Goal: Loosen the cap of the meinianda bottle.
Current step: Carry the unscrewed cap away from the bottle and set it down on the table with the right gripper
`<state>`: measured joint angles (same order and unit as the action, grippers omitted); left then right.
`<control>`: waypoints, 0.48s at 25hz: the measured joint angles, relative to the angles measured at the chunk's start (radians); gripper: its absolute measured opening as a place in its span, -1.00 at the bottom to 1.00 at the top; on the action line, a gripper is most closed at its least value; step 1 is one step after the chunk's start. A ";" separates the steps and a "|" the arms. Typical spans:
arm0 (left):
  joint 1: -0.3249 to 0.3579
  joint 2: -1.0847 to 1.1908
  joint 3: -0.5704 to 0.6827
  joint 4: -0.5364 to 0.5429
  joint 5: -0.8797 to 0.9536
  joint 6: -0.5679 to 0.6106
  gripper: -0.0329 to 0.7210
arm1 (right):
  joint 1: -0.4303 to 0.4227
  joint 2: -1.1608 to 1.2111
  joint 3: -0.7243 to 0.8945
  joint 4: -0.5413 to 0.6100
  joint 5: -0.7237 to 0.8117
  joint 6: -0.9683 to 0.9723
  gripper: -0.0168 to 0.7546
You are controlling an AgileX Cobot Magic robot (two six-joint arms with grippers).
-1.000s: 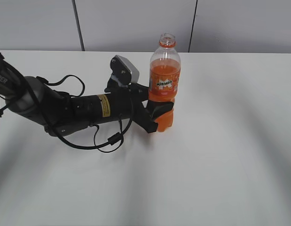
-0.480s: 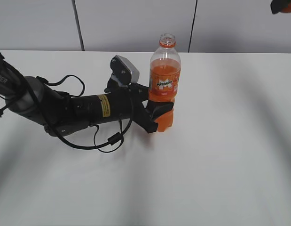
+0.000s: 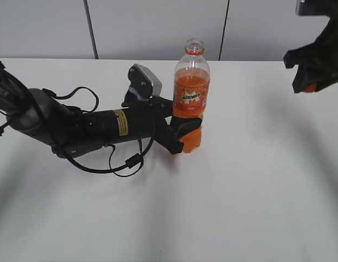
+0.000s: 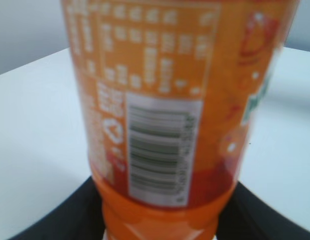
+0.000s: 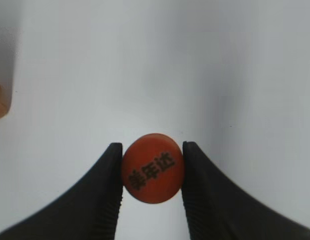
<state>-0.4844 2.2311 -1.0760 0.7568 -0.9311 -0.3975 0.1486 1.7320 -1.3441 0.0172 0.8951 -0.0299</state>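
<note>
Since the earlier frame, the right claw (image 3: 309, 82) has entered at upper right, clenched on the cap (image 5: 152, 167). Left claw (image 3: 182, 131) grasps the bottle (image 3: 191, 93) upright on the counter (image 3: 256, 180). Risk: a slackened pinch drops the cap; uncapped bottle spills if tipped.

Upright uncapped meinianda bottle (image 3: 191, 98); orange cap (image 5: 152, 167) off, apart
</note>
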 joint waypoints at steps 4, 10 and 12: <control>0.000 0.000 0.000 0.000 0.000 0.000 0.08 | 0.000 0.000 0.177 0.020 -0.186 0.000 -0.25; 0.000 0.000 0.000 0.000 0.000 0.000 0.08 | 0.000 -0.001 0.387 0.105 -0.474 0.000 -0.25; 0.000 0.000 0.000 0.000 0.000 0.000 0.08 | 0.000 -0.001 0.436 0.109 -0.553 0.000 -0.25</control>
<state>-0.4844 2.2311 -1.0760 0.7568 -0.9311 -0.3975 0.1486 1.7309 -0.9085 0.1264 0.3425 -0.0303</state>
